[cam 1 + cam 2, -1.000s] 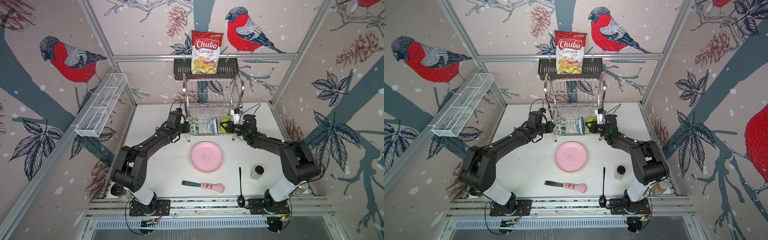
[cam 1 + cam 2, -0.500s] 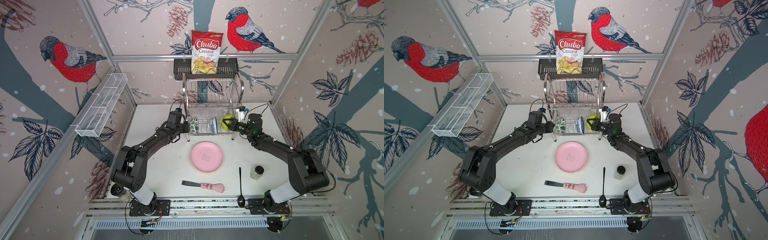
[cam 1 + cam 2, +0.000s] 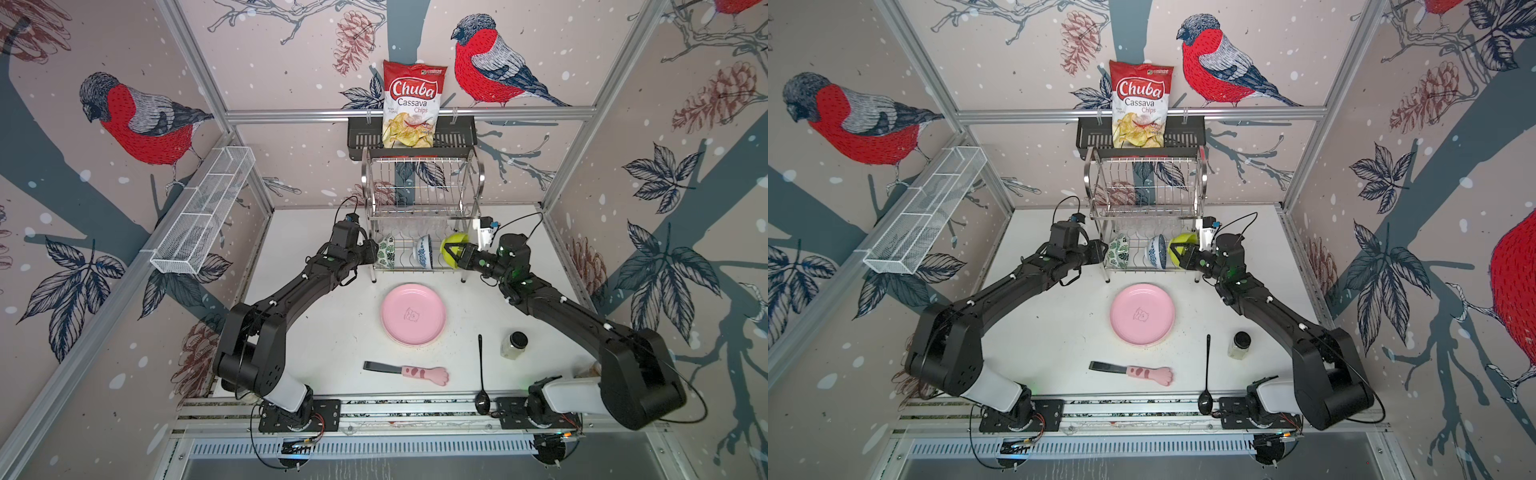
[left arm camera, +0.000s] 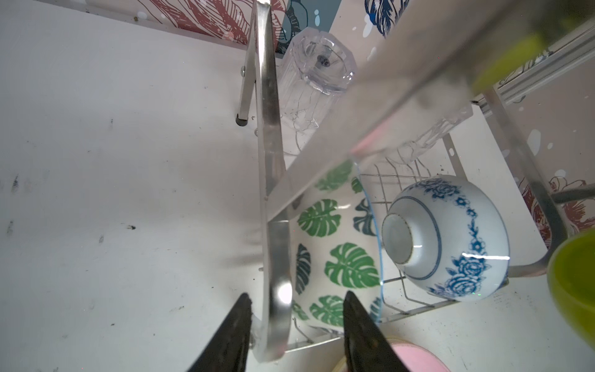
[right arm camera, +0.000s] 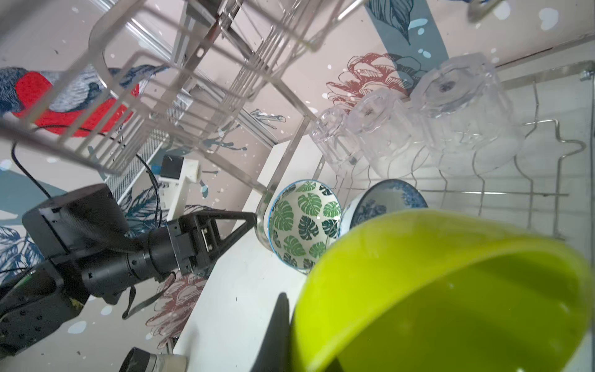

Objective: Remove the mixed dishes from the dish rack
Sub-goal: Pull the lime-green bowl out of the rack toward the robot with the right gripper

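The dish rack (image 3: 419, 183) (image 3: 1146, 183) stands at the back of the table. Its lower tier holds a green-leaf bowl (image 3: 387, 254) (image 4: 335, 257) on edge, a blue-white bowl (image 3: 424, 253) (image 4: 450, 238) and clear glasses (image 5: 450, 106) upside down behind. My right gripper (image 3: 451, 253) (image 5: 306, 348) is shut on the rim of the lime bowl (image 3: 454, 244) (image 5: 450, 290) at the rack's right end. My left gripper (image 3: 374, 255) (image 4: 297, 325) is open, its fingers either side of the rack's left steel frame strip, beside the leaf bowl. A pink plate (image 3: 413, 314) lies flat in front of the rack.
A black spoon (image 3: 481, 374), a small black-lidded jar (image 3: 514, 344) and a pink-handled tool (image 3: 409, 371) lie near the front. A chips bag (image 3: 411, 104) sits in a black basket above the rack. A white mesh tray (image 3: 203, 212) hangs on the left wall.
My left gripper's jaws have opened at the rack's left frame. My right gripper has raised the lime bowl a little at the rack's right end.
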`<state>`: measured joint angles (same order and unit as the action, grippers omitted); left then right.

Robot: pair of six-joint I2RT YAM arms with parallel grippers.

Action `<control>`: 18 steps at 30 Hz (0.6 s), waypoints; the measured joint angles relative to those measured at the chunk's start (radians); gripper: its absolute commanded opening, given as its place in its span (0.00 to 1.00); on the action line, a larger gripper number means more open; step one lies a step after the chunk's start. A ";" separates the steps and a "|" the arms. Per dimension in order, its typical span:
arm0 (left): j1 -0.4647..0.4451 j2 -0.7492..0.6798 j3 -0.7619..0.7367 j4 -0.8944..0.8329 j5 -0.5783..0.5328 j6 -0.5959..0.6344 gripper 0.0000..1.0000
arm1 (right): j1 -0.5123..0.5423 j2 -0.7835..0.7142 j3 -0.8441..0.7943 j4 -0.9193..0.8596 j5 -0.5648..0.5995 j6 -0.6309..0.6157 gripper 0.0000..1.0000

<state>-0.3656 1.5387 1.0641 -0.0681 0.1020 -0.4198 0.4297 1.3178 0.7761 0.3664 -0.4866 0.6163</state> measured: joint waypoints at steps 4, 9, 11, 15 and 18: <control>0.000 -0.055 -0.033 -0.016 -0.003 -0.002 0.51 | 0.074 -0.082 -0.023 -0.089 0.027 -0.053 0.06; 0.000 -0.148 -0.090 -0.040 -0.020 -0.013 0.52 | 0.122 -0.171 -0.058 -0.168 0.093 -0.095 0.06; 0.000 -0.180 -0.111 -0.053 -0.022 -0.021 0.53 | 0.126 -0.198 -0.074 -0.206 0.106 -0.098 0.05; -0.001 -0.266 -0.133 -0.101 -0.024 -0.028 0.60 | 0.158 -0.251 -0.073 -0.288 0.156 -0.123 0.05; -0.004 -0.334 -0.133 -0.133 -0.023 -0.028 0.71 | 0.232 -0.267 -0.044 -0.352 0.203 -0.164 0.05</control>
<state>-0.3698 1.2049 0.9310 -0.2008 0.0788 -0.4477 0.6613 1.0508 0.7319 0.0143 -0.2832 0.4519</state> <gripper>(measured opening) 0.658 0.102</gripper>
